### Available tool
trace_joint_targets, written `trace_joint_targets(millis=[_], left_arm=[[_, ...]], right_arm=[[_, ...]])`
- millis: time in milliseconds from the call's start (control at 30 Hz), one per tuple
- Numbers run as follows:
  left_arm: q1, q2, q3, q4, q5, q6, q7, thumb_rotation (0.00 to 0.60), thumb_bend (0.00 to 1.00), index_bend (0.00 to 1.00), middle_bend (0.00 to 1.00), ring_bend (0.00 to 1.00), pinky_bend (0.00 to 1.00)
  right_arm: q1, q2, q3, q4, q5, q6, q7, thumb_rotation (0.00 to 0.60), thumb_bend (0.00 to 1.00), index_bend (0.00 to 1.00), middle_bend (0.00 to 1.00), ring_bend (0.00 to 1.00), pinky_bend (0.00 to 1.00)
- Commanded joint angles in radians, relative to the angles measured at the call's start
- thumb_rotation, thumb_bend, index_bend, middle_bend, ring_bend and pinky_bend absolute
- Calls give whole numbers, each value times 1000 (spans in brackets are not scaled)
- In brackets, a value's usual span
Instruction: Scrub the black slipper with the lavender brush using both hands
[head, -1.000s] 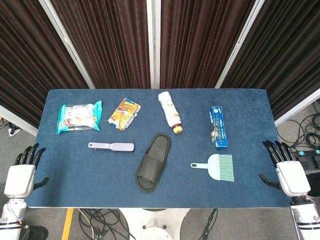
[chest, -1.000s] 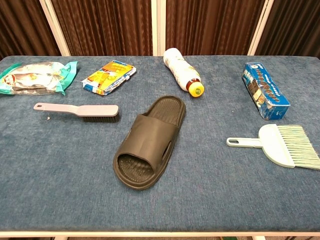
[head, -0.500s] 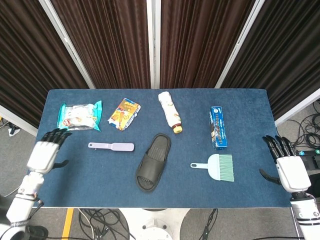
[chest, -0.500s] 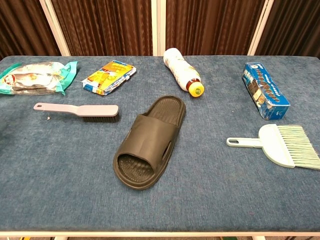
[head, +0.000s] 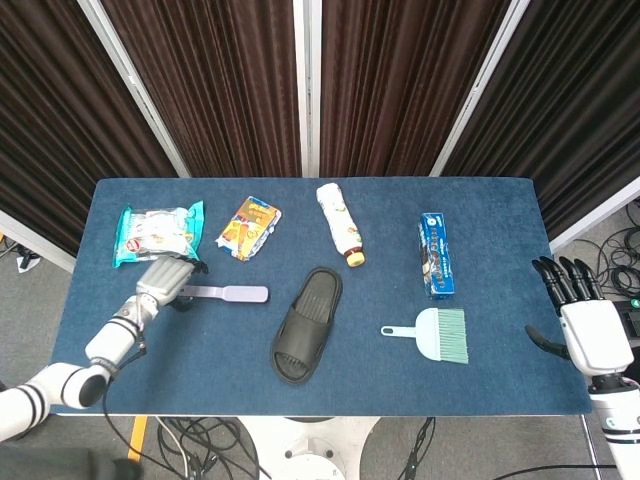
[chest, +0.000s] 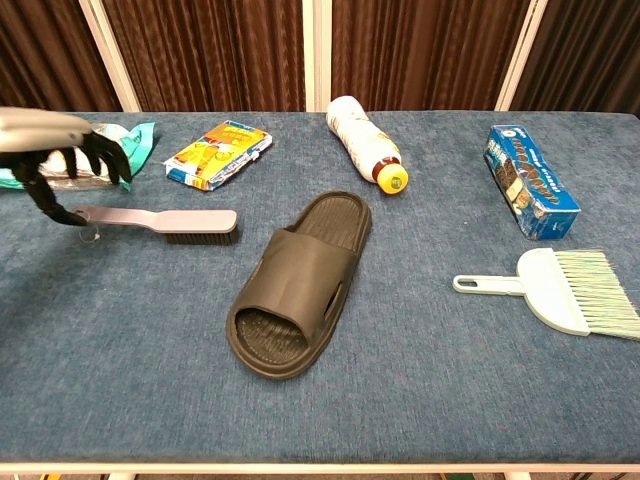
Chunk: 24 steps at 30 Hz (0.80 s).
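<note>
Step in hand looks like the reach for the brush; no scrubbing yet. Blue table (head: 150, 370) carries everything. Black slipper (chest: 295, 285) lies sole-down near the middle, toe end toward the robot, untouched and unheld. Lavender brush (chest: 165, 221) lies flat to its left, well apart from it, handle pointing left, bristle block toward the slipper. Left hand (head: 165, 279) hangs over the handle's free end, fingers (chest: 108, 160) spread and curled downward, thumb tip at or just beside the handle tip; nothing is gripped, and I can't tell whether it is touching yet. Right hand (head: 590, 330) is off the table's right edge, fingers apart, empty, well away from the slipper. Distractors: snack bag (head: 158, 234), orange packet (head: 249, 227), bottle (head: 340, 223), blue box (head: 437, 255), teal dustpan brush (head: 440, 333). Next move, my read: lower and close the left hand around the handle, lift, carry to the slipper; the right hand needs to come in and pin the slipper so it doesn't slide under the strokes.
</note>
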<state>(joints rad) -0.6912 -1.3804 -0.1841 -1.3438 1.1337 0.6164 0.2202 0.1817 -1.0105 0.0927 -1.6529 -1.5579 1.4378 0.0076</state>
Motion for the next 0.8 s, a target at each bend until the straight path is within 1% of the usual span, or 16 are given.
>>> trace_joint_targets(millis=[33, 100, 200, 267, 400, 533, 667, 800], left_arm=[[-50, -36, 18, 35, -77, -40, 47, 600, 249, 376, 432, 339, 374], [-65, -52, 33, 49, -102, -32, 79, 600, 249, 391, 444, 363, 380], [-83, -71, 49, 64, -139, -26, 113, 600, 250, 444, 491, 400, 448], [-95, -79, 62, 72, -166, -23, 140, 600, 252, 455, 510, 420, 479], [-120, -87, 85, 75, -241, -35, 175, 600, 253, 466, 538, 447, 482], [-140, -93, 103, 73, -297, -32, 197, 600, 254, 469, 544, 458, 488], [-156, -92, 114, 67, -329, -41, 194, 600, 258, 490, 562, 478, 504], [-167, -95, 129, 70, -343, -51, 180, 600, 262, 534, 598, 516, 533]], right_arm=[[-3, -3, -1, 5, 7, -1, 5, 600, 110, 13, 71, 0, 0], [-4, -6, -3, 10, 11, -3, 9, 600, 110, 13, 72, 0, 0], [-2, -14, -6, 19, 11, -8, 20, 600, 110, 13, 72, 0, 0], [-1, -19, -9, 24, 10, -12, 24, 600, 110, 13, 72, 0, 0], [0, -25, -10, 33, 14, -17, 29, 600, 110, 13, 72, 0, 0], [1, -29, -12, 40, 16, -21, 34, 600, 110, 13, 73, 0, 0], [1, -32, -14, 44, 17, -21, 38, 600, 110, 13, 73, 0, 0], [0, -32, -15, 46, 19, -22, 39, 600, 110, 13, 73, 0, 0]])
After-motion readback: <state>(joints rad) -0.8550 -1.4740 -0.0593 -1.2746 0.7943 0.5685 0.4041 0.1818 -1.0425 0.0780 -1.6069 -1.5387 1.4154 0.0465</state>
